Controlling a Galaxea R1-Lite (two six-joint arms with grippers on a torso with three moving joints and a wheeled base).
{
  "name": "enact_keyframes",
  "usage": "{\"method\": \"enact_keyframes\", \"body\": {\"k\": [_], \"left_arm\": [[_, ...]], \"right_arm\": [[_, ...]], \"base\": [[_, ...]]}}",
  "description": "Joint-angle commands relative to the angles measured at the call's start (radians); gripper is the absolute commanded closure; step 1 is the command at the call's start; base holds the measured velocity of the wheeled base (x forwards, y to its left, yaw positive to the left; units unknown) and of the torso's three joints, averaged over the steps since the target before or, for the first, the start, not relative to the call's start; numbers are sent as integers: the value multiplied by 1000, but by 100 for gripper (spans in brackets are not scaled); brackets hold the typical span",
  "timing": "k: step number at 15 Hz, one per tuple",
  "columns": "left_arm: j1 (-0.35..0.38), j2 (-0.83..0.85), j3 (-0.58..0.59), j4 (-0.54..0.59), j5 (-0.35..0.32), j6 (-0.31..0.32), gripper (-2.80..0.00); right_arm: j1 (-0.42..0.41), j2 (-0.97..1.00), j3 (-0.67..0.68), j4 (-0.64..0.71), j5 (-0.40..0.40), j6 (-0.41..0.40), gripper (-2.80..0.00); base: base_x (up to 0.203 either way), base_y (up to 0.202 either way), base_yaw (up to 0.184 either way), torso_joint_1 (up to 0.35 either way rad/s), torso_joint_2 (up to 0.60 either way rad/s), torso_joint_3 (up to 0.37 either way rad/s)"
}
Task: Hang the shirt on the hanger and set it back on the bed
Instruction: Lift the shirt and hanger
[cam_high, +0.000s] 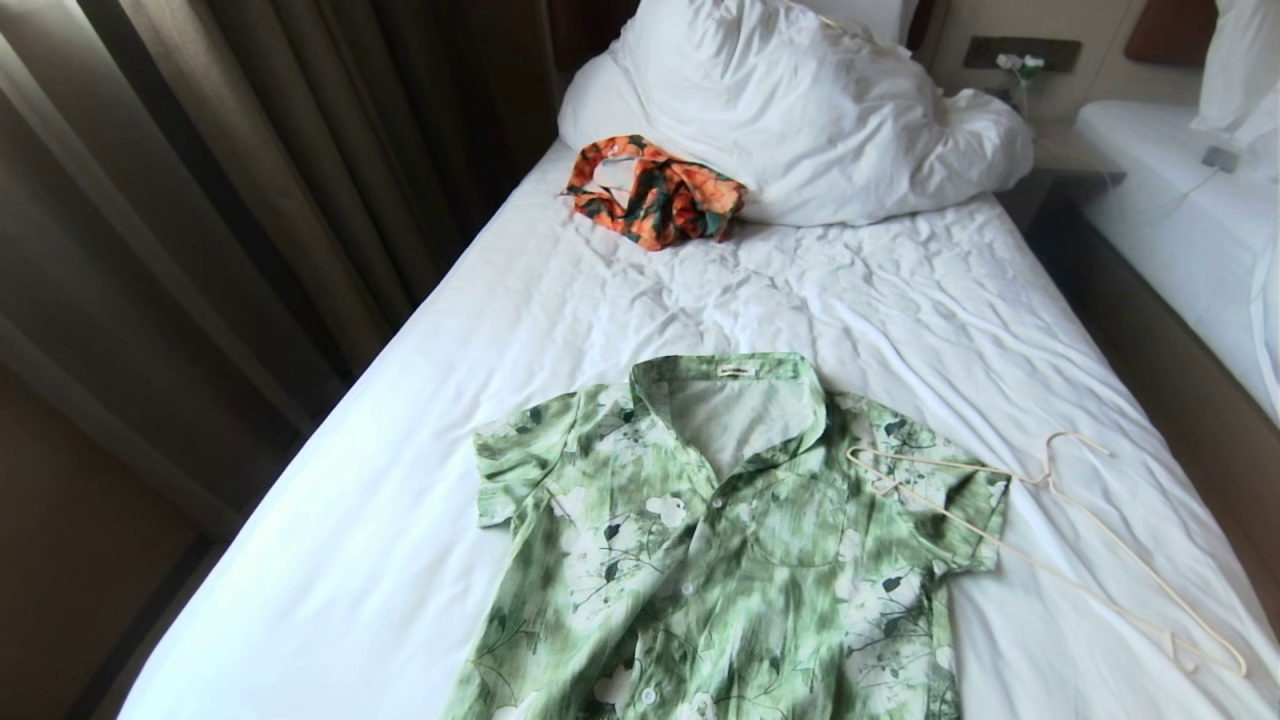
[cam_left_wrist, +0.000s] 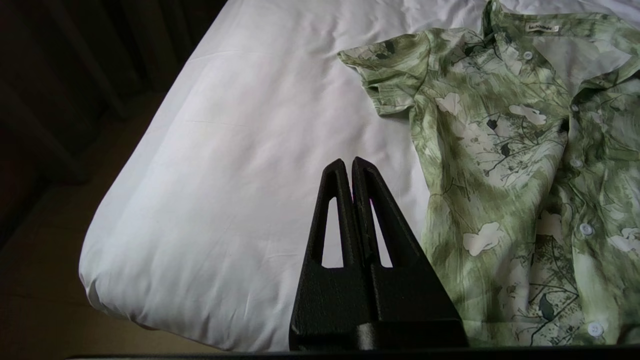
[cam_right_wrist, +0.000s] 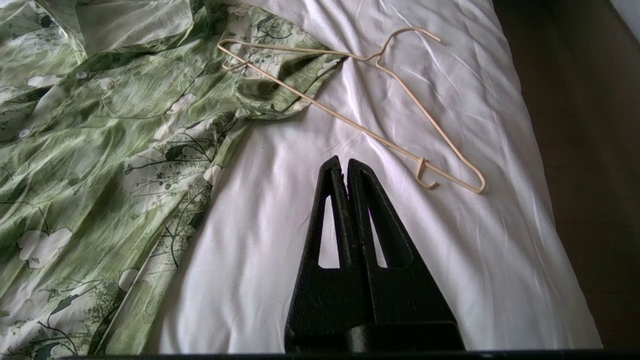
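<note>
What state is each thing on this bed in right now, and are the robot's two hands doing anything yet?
Light green floral button-up shirt: flat, face up, collar open, not on a hanger.
Thin cream wire hanger: lying flat, one end over the shirt's sleeve.
Orange and dark green patterned garment: crumpled by the duvet.
White duvet: bunched up.
White bed sheet: wrinkled.
Left hand: shut, empty.
Right hand: shut, empty.

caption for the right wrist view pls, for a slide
Right gripper, fingers shut, above the bed between the shirt and the hanger.
</note>
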Motion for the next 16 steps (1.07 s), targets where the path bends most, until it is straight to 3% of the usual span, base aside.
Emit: {"method": "enact_keyframes", "body": {"k": [1, 8, 16], "left_arm": [[0, 1, 0, 0, 0, 0, 0], [0, 1, 1, 0, 0, 0, 0], [0, 1, 1, 0, 0, 0, 0]], "right_arm": [[0, -1, 0, 0, 0, 0, 0], [0, -1, -24, 3, -2, 0, 0], [-3, 111, -320, 129, 8, -2, 0]], "base": [[0, 0, 0, 0, 0, 0], [0, 0, 0, 0, 0, 0], [0, 0, 0, 0, 0, 0]]}}
